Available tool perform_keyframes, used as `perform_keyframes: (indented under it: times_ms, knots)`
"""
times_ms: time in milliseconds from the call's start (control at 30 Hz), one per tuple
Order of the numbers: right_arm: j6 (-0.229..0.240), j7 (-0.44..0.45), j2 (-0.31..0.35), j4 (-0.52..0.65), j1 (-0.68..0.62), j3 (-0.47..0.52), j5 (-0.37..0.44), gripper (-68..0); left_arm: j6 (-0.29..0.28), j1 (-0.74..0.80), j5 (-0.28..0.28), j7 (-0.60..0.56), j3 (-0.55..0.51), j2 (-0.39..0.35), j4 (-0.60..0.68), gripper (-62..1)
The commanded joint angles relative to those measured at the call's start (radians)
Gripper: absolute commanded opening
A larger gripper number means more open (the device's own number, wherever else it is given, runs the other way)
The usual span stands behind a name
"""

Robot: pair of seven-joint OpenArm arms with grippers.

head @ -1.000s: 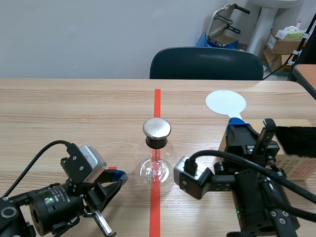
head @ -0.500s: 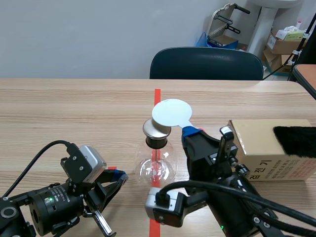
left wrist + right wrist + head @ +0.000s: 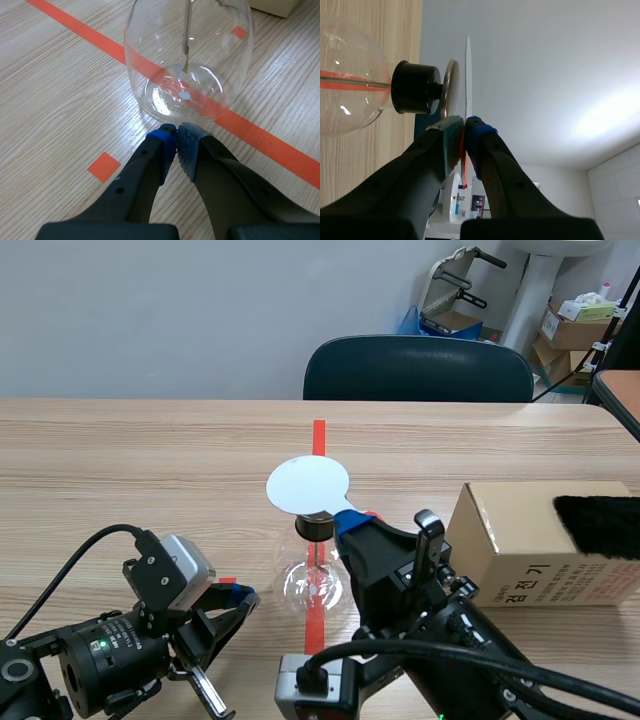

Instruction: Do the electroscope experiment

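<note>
I've swung the right gripper leftward, carrying the white disc from right of centre to mid-frame, covering the electroscope cap.

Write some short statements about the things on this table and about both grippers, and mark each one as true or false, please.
1. A black furry piece lies on the brown cardboard box. True.
2. The white round disc also lies on that box. False: the right gripper is shut on its handle and holds it close over the metal top plate of the clear glass electroscope flask.
3. The left gripper grips the flask. False: it is shut on nothing, just in front of the flask.
4. The flask stands on an orange-red tape line. True.
</note>
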Motion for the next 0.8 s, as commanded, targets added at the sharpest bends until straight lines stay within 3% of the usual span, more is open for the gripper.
perform_keyframes:
  times_ms: [0,767]
  knots:
    - [-0.011,0.000,0.011,0.021,0.010,0.002,-0.001,-66.7,0.001,-0.003,-0.001,-0.017,-0.008,0.005,0.014,-55.6]
    - [-0.011,-0.013,0.011,0.021,0.010,0.002,-0.001,-66.7,0.001,-0.003,-0.001,-0.018,-0.008,0.005,0.014,-55.6]
